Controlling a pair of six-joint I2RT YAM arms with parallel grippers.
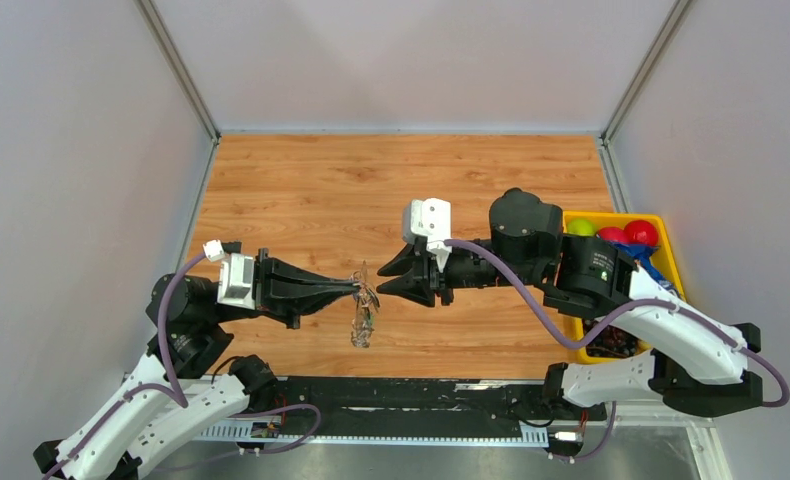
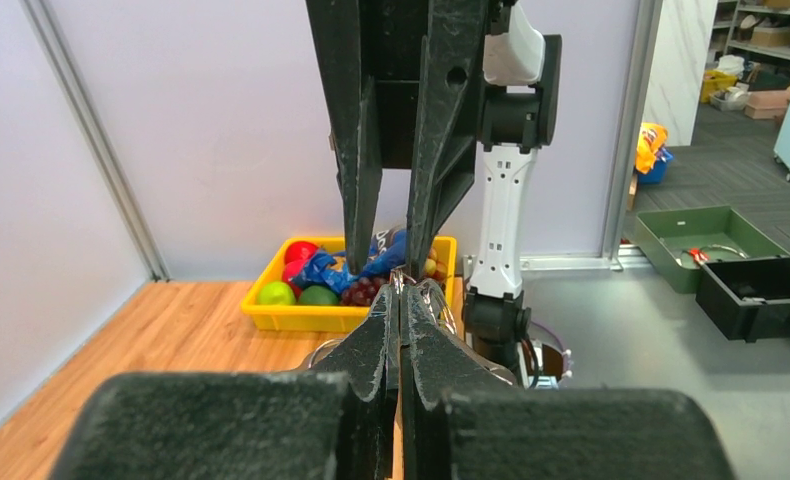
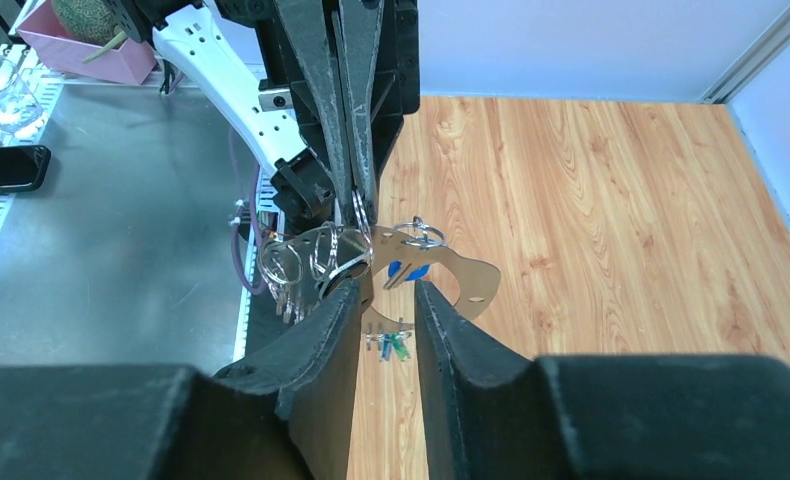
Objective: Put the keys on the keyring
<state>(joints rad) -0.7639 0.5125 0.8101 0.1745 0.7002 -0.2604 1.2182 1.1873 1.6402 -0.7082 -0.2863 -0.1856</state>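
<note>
My left gripper (image 1: 356, 288) is shut on the keyring (image 1: 363, 312), a thin silvery loop held above the wooden table with chain bits dangling below. In the left wrist view the pads (image 2: 383, 320) press together on the wire loop (image 2: 433, 292). In the right wrist view the keyring (image 3: 343, 245) hangs from the left fingers, with a tiny blue tag (image 3: 407, 270) and small silvery keys (image 3: 285, 300) under its left rings. My right gripper (image 1: 383, 280) is open and empty, its tips (image 3: 386, 285) just short of the ring, facing the left gripper. No black-headed key shows.
A yellow bin (image 1: 671, 262) of coloured balls and fruit stands at the table's right edge, behind the right arm; it also shows in the left wrist view (image 2: 301, 316). A flat see-through tag (image 3: 466, 278) hangs with the ring. Grey walls enclose the table.
</note>
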